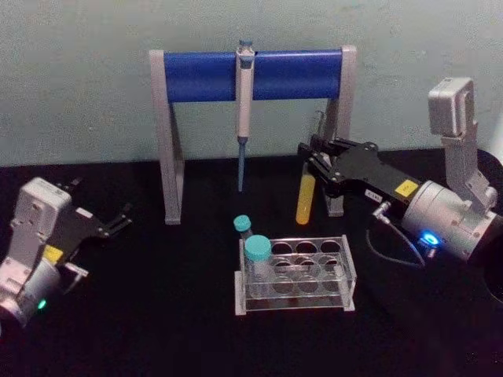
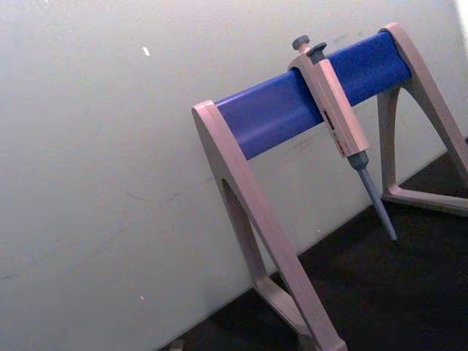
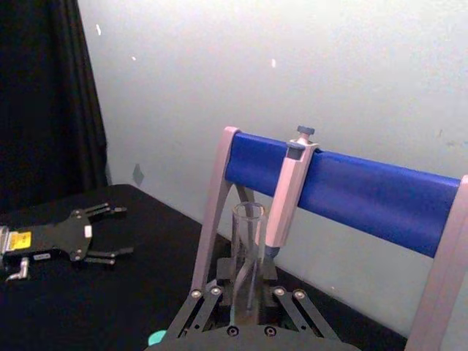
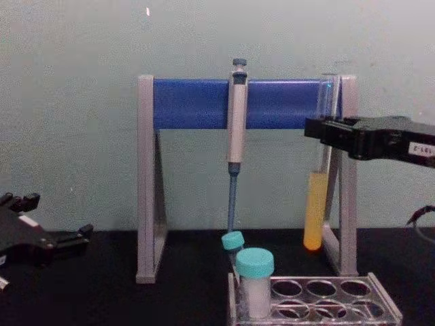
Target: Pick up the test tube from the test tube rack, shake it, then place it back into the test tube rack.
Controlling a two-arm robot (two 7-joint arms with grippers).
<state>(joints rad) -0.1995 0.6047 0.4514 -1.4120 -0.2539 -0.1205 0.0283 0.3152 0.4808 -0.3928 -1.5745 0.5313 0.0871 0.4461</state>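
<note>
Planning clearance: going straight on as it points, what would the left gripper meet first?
Likely the left gripper would meet the pipette stand's left leg first; depth is uncertain.

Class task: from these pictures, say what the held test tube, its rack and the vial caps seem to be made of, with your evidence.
The test tube, gripped upright in the right hand: clear glass probably, as the stand shows through it; clear plastic is possible. The test tube rack: glossy see-through walls, likely acrylic sheet. The vial caps: opaque matte teal, likely plastic.

Black table [image 1: 118, 314]: test tube rack [image 1: 299, 295], pipette stand [image 1: 204, 76] (behind rack).
</note>
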